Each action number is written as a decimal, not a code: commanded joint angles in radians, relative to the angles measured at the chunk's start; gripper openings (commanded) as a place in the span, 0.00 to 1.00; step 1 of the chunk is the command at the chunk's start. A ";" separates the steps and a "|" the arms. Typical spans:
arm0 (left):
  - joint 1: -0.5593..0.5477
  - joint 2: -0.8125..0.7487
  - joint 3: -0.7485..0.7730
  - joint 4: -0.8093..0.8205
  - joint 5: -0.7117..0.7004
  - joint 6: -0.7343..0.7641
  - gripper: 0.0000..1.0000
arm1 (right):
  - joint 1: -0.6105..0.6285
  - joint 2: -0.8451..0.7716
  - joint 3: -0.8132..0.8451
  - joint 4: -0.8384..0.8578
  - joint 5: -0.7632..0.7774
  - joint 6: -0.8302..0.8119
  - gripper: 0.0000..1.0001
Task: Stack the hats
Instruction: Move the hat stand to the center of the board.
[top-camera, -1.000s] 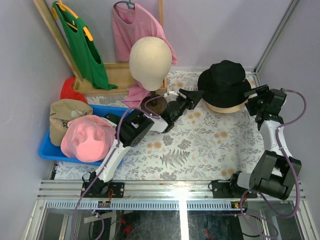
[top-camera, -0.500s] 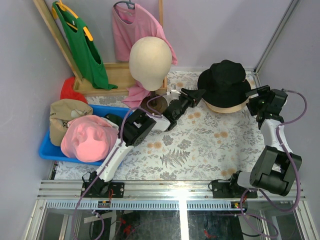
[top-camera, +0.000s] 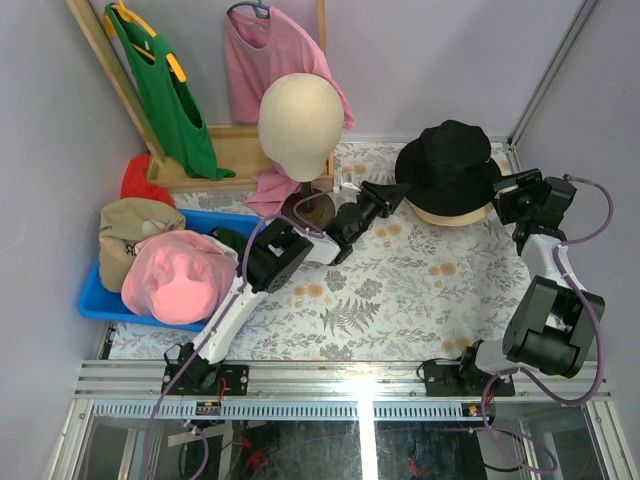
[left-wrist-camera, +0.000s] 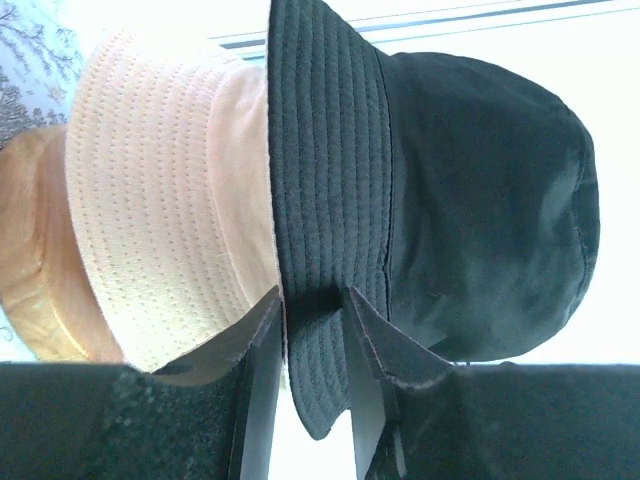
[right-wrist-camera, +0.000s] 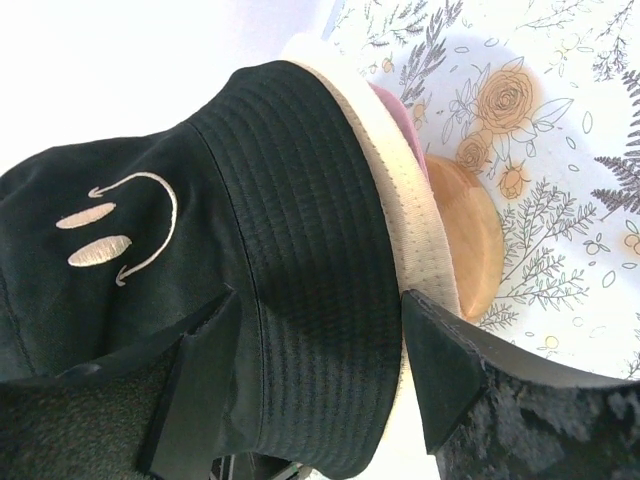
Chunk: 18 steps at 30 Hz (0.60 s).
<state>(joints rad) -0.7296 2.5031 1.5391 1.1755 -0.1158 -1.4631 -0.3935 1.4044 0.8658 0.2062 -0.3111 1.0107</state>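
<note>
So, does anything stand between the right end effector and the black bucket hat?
Nothing visible does. The right end effector is open, and the brim of the black bucket hat lies between its fingers.

One black hat (top-camera: 450, 160), two garments (top-camera: 170, 100) (top-camera: 265, 55) — one mannequin head (top-camera: 300, 125).

Evenly bright from above, with soft, short shadows on the bench (top-camera: 400, 300). Blown out to white behind the black hat (left-wrist-camera: 480, 180) in both wrist views; slightly soft at the near fingers (left-wrist-camera: 260, 395).
</note>
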 joint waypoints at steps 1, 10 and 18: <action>0.005 -0.001 -0.053 0.068 0.001 0.001 0.26 | -0.005 0.014 0.020 0.099 -0.052 0.022 0.70; -0.001 -0.031 -0.111 0.057 0.020 0.012 0.24 | -0.006 0.041 0.004 0.135 -0.074 0.032 0.64; -0.002 -0.049 -0.131 0.063 0.013 0.015 0.27 | -0.010 0.041 0.001 0.123 -0.075 -0.002 0.65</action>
<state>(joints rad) -0.7315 2.4996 1.4220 1.1812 -0.1028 -1.4643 -0.4007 1.4487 0.8631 0.2756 -0.3485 1.0264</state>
